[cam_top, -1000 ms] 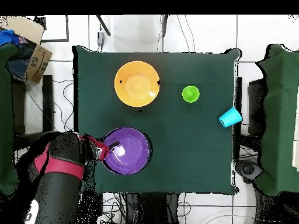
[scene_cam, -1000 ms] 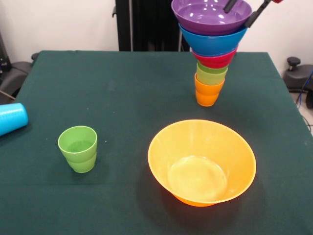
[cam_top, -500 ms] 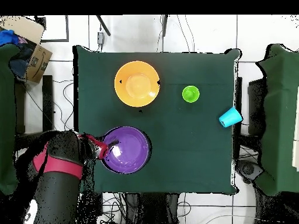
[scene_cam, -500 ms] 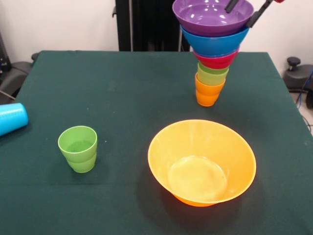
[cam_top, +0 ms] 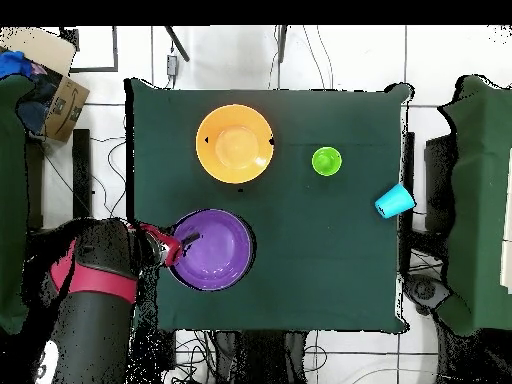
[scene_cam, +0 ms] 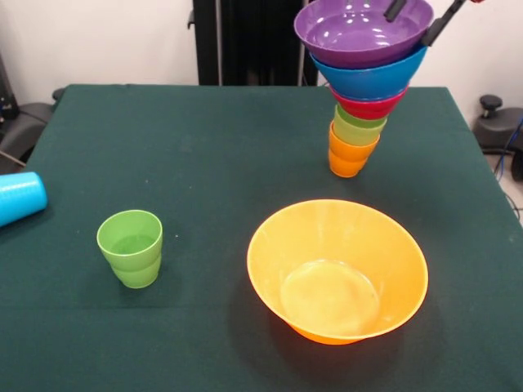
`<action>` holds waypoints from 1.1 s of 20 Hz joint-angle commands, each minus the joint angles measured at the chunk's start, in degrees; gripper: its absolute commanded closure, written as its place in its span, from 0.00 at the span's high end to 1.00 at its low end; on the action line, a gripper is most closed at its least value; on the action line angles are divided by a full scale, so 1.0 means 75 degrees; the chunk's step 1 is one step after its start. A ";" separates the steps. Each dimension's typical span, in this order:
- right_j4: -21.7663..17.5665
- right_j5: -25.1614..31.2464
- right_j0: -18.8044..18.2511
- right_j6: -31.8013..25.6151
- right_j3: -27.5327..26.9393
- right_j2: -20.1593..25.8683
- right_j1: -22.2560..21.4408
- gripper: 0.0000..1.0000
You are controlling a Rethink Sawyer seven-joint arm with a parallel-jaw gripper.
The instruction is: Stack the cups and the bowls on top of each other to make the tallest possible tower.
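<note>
The tower stands at the far right of the table: orange cup [scene_cam: 348,157] lowest, then a green cup [scene_cam: 357,129], a red bowl [scene_cam: 369,106], a blue bowl [scene_cam: 372,77] and the purple bowl [scene_cam: 355,34] [cam_top: 218,250] on top. It leans, top toward the right in the front view. My gripper [scene_cam: 418,18] [cam_top: 180,248] is open at the purple bowl's rim, one finger inside and one outside. The large orange bowl [scene_cam: 337,269] [cam_top: 234,143] sits upright near the front. A green stepped cup [scene_cam: 131,247] [cam_top: 326,160] stands alone.
A light blue cup [scene_cam: 18,197] [cam_top: 394,200] lies on its side at the table's edge. The dark green tablecloth [scene_cam: 204,147] covers the table. A cardboard box [cam_top: 50,85] sits off the table, past one corner.
The gripper has pulled the purple bowl's rim rightward in the front view, and the whole tower now tilts that way. The other cups and the orange bowl have not moved.
</note>
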 commanded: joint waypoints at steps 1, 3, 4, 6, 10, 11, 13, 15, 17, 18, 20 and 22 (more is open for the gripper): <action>-0.0064 -0.0145 -0.0109 -0.0125 -0.0187 0.0563 0.0078 1.00; -0.0109 -0.0181 -0.0069 -0.0080 -0.0149 0.0521 0.0094 1.00; -0.0140 -0.0243 -0.0029 -0.0005 -0.0105 0.0488 0.0112 1.00; -0.0204 -0.0304 0.0002 0.0027 -0.0085 0.0453 0.0144 1.00; -0.0297 -0.0420 0.0054 0.0118 -0.0040 0.0381 0.0191 1.00; -0.0316 -0.0451 0.0061 0.0139 -0.0036 0.0369 0.0207 1.00; -0.0338 -0.0474 0.0076 0.0153 -0.0032 0.0358 0.0219 1.00; -0.0344 -0.0496 0.0079 0.0155 -0.0020 0.0355 0.0220 1.00; -0.0342 -0.0497 0.0081 0.0159 -0.0021 0.0356 0.0224 1.00; -0.0342 -0.0492 0.0087 0.0161 -0.0018 0.0351 0.0227 1.00; -0.0332 -0.0459 0.0083 0.0123 -0.0015 0.0354 0.0215 1.00; -0.0313 -0.0403 0.0061 0.0043 -0.0014 0.0371 0.0185 1.00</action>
